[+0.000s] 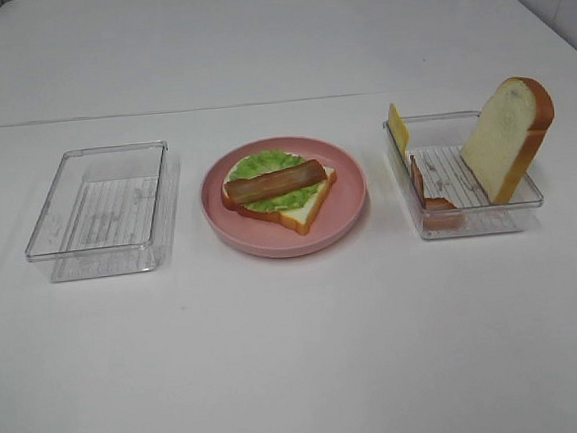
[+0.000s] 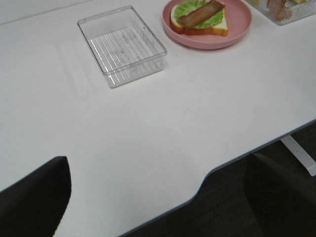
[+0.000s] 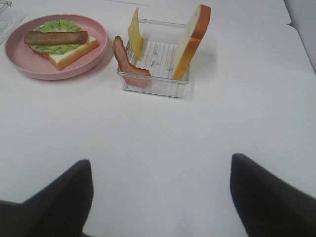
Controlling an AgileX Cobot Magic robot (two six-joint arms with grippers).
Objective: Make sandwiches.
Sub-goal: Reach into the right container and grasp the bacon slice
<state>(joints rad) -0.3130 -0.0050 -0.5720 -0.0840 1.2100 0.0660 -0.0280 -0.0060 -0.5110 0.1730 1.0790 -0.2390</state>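
Two tools, left tool (image 2: 157, 157) and right tool (image 3: 161, 159), are hovering wide apart, gripping nothing, over the near surface (image 1: 298, 355). Farther on, the open sandwich (image 1: 279, 189) is lying on the pink plate (image 1: 347, 207); beside it, a clear tray (image 1: 531, 199) is holding bread slice (image 1: 506, 137), cheese slice (image 1: 398, 128), bacon strip (image 1: 434, 204)

of the robot only the left gripper (image 2: 158, 160) and the right gripper (image 3: 160, 160) show, each as a pair of plain, matte black fingers (image 2: 34, 197), broad at the base and narrowing to blunt, slanted tips.
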